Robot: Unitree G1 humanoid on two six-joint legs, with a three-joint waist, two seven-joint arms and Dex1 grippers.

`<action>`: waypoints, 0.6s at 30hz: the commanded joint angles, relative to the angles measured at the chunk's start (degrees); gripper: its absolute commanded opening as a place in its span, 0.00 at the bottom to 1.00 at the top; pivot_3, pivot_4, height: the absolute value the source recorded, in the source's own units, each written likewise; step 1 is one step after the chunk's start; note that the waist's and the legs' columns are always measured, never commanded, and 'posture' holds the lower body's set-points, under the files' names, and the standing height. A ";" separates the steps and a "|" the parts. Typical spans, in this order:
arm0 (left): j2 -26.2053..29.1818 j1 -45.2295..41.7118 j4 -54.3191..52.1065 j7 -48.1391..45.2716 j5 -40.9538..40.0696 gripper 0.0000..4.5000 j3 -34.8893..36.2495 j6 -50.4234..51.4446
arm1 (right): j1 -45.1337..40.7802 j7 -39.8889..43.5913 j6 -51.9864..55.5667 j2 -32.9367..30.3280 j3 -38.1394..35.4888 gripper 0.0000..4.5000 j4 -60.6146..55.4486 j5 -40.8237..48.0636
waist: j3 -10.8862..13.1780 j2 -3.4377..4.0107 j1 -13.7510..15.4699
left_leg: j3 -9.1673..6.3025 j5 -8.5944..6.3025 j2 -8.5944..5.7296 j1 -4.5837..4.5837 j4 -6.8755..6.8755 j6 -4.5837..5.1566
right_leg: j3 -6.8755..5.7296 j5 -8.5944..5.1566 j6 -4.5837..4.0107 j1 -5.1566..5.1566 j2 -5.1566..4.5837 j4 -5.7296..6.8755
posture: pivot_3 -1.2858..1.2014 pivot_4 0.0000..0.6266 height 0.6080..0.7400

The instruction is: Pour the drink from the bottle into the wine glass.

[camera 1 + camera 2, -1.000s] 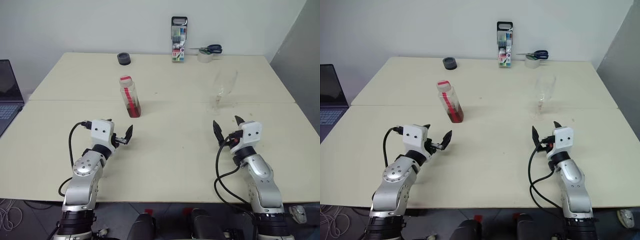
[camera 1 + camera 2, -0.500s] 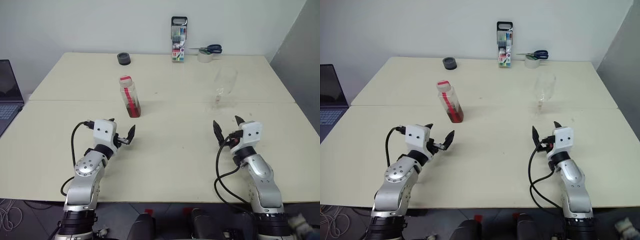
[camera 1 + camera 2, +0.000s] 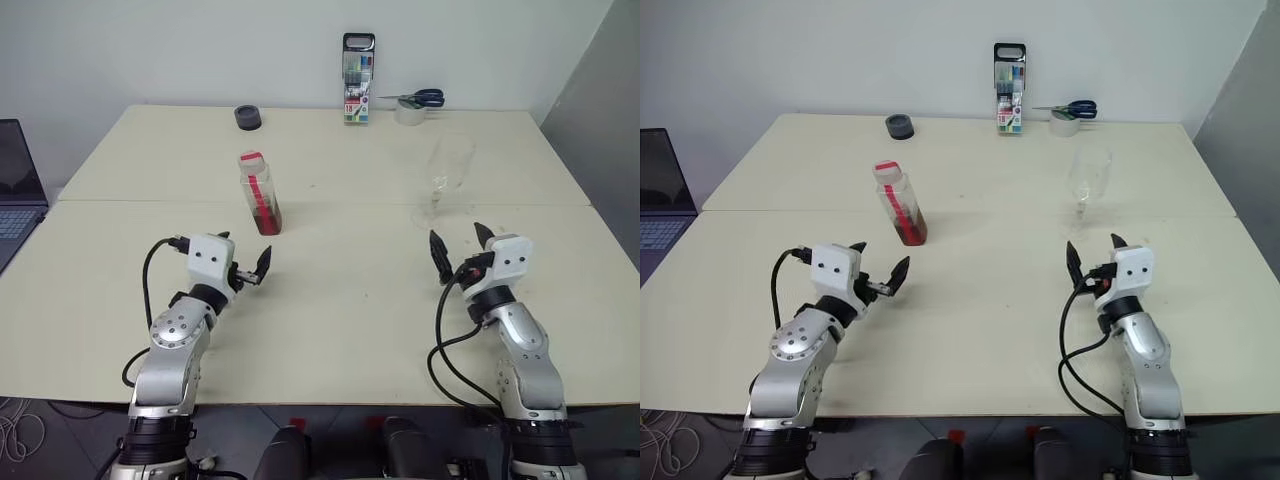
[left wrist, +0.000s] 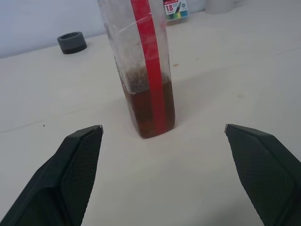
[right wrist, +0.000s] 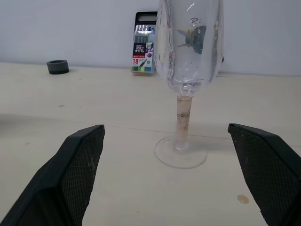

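Observation:
The bottle [image 3: 259,193] stands upright on the table, clear plastic with a red stripe and a white-and-red cap. A little reddish-brown drink [image 4: 150,109] fills its bottom. My left gripper [image 3: 243,260] is open a short way in front of it, fingers [image 4: 75,165] wide apart and nothing between them. The wine glass [image 3: 443,175] stands upright to the right, clear and empty. My right gripper [image 3: 459,242] is open just short of its foot [image 5: 181,153], pointing at the stem, apart from it.
At the table's far edge stand a marker-pen case [image 3: 357,79], a dark round ring [image 3: 247,117], and a tape roll [image 3: 408,113] with blue-handled scissors [image 3: 420,97] on it. A laptop [image 3: 17,190] sits off the left side.
Both grippers have edged slightly up and toward the bottle and the glass. Both stay open. Bottle and glass have not moved.

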 commanded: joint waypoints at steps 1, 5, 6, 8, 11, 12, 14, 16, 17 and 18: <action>0.20 -1.37 -0.57 -0.29 0.03 0.99 -0.09 -0.95 | -0.54 -0.52 -1.64 0.18 -0.82 1.00 -1.54 0.50 | 0.00 0.00 0.00 | 0.00 0.00 0.00 0.00 0.00 0.00 | 0.00 0.00 0.00 0.00 0.00 0.00 | 0.52 0.24 1.00; 0.30 -2.27 -0.17 -0.36 0.61 0.99 -0.67 -1.04 | -0.31 -0.61 -1.68 0.26 -0.61 1.00 -1.68 0.30 | 0.00 0.00 0.00 | 0.00 0.00 0.00 0.00 0.00 0.00 | 0.00 0.00 0.00 0.00 0.00 0.00 | 0.52 0.24 1.00; 0.45 -2.54 0.05 -0.44 1.05 0.99 -1.10 -1.15 | -0.25 -0.46 -1.95 0.11 -0.33 1.00 -1.85 -0.03 | 0.00 0.00 0.00 | 0.00 0.00 0.00 0.00 0.00 0.00 | -0.01 0.00 0.00 0.00 0.00 0.00 | 0.52 0.24 1.00; 0.32 -2.99 0.48 -0.98 0.63 0.99 -1.47 -0.64 | -0.33 0.34 -2.00 -0.36 0.51 1.00 -2.56 -0.33 | 0.00 0.00 0.00 | 0.00 0.00 -0.01 0.00 0.00 0.00 | 0.00 0.00 0.00 0.00 0.00 0.00 | 0.52 0.24 1.00; -0.12 -3.60 0.71 -1.51 -0.58 0.99 -1.29 -0.35 | -0.49 2.95 -0.28 -1.63 2.07 1.00 -4.42 0.67 | 0.00 0.01 -0.03 | 0.00 0.00 0.00 0.00 0.00 0.00 | 0.00 0.00 0.00 0.00 0.00 0.00 | 0.52 0.24 1.00; -0.55 -3.97 0.80 -1.26 -1.06 0.99 -0.89 -0.27 | -0.47 4.69 1.43 -2.35 2.89 1.00 -5.67 1.96 | 0.01 0.01 -0.02 | 0.01 0.00 0.00 0.00 0.00 0.00 | 0.00 0.00 0.00 -0.01 0.00 0.00 | 0.52 0.24 1.00; -1.20 -5.04 1.27 -0.22 -1.06 0.99 -0.56 -0.17 | -0.54 9.35 6.76 -4.66 4.91 1.00 -9.29 5.84 | 0.01 0.01 -0.01 | -0.01 0.00 0.00 0.00 0.00 0.00 | -0.01 0.00 0.00 0.00 0.00 0.00 | 0.52 0.24 1.00; -2.35 -6.98 2.27 2.10 -0.17 0.99 -0.60 0.73 | -2.53 13.80 14.51 -7.99 5.92 1.00 -14.00 12.15 | 0.03 -0.02 0.01 | -0.03 0.00 -0.01 -0.03 0.02 0.00 | -0.02 0.00 0.00 0.00 0.00 0.00 | 0.52 0.24 1.00; -2.89 -7.88 2.78 3.23 0.29 0.99 -0.64 1.16 | -3.23 14.82 16.87 -9.06 6.01 1.00 -15.31 14.07 | 0.03 -0.01 0.03 | -0.05 0.00 0.00 -0.03 0.02 0.00 | -0.03 0.00 0.00 0.00 0.00 -0.01 | 0.52 0.24 1.00; -3.68 -9.07 3.39 4.23 0.47 0.99 -0.75 1.48 | -4.30 15.92 19.56 -10.39 5.97 1.00 -16.63 16.12 | 0.03 -0.01 0.07 | -0.06 0.00 -0.02 -0.04 0.04 0.00 | -0.04 0.00 0.00 0.02 0.00 -0.01 | 0.52 0.24 1.00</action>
